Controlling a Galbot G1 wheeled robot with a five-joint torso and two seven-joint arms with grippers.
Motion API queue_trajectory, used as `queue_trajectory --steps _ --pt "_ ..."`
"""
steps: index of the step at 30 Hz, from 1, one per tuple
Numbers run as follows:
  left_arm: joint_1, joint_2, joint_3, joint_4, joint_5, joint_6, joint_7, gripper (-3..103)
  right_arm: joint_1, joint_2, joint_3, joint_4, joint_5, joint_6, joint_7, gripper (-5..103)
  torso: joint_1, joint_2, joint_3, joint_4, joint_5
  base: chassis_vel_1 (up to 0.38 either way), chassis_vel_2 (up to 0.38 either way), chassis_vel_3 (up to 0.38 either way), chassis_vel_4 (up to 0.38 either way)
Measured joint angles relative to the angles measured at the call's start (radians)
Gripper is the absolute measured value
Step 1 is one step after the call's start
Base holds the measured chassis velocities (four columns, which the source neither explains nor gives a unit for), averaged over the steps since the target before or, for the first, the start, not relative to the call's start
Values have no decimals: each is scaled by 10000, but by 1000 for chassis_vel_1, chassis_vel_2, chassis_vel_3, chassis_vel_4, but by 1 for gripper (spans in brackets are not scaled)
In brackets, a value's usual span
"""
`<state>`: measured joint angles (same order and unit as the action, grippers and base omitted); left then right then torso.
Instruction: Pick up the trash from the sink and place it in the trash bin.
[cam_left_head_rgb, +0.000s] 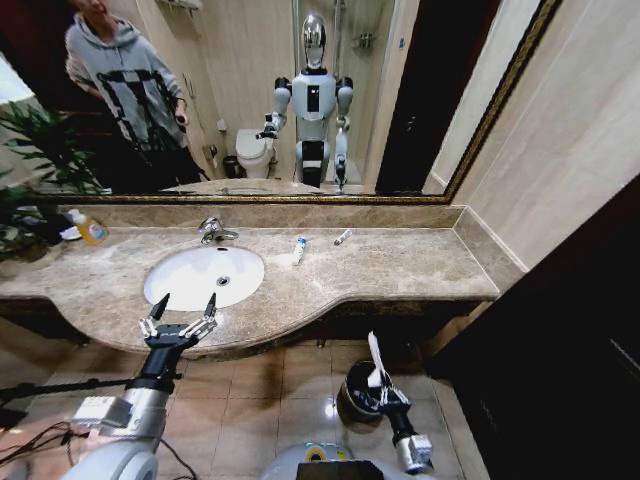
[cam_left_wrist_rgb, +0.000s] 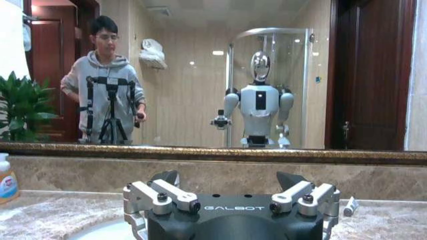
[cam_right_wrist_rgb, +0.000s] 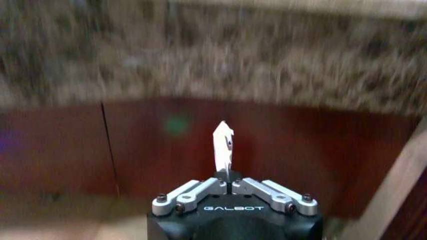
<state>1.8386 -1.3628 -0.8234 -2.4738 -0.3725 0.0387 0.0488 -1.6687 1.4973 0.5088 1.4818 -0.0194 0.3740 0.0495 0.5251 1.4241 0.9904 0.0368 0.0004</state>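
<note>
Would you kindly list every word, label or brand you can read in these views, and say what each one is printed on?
"GALBOT": on the body of the left end effector, in the left wrist view.
"GALBOT": on the body of the right end effector, in the right wrist view.
Soap bottle at the back of the counter: its red and blue label is too blurred to read.
Blue-labelled white tube on the counter: print too small to read.

2 tubes (cam_left_head_rgb: 299, 248) on counter (cam_left_head_rgb: 400, 268) right of sink (cam_left_head_rgb: 204, 275).
</note>
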Motion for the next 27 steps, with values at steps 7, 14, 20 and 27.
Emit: queue_trajectory --steps 7,14,20,27 --pt "0 0 0 0 0 0 0 100 1521 -271 -140 -2872 -203 -276 -169 0 1 0 0 1 -2 0 0 0 0" --pt "0 0 0 0 0 0 1 100 2510 -483 -360 -4254 741 -1404 -716 0 0 0 0 0 -4 0 0 0 0" --pt "0 -1 0 0 0 0 1 100 3602 -524 -430 -5808 442 -1802 -851 0 1 0 1 1 -4 0 0 0 0" --pt "0 0 0 0 0 0 1 100 4688 -464 -507 -7108 247 -2115 -966 0 0 0 1 0 -4 0 0 0 0"
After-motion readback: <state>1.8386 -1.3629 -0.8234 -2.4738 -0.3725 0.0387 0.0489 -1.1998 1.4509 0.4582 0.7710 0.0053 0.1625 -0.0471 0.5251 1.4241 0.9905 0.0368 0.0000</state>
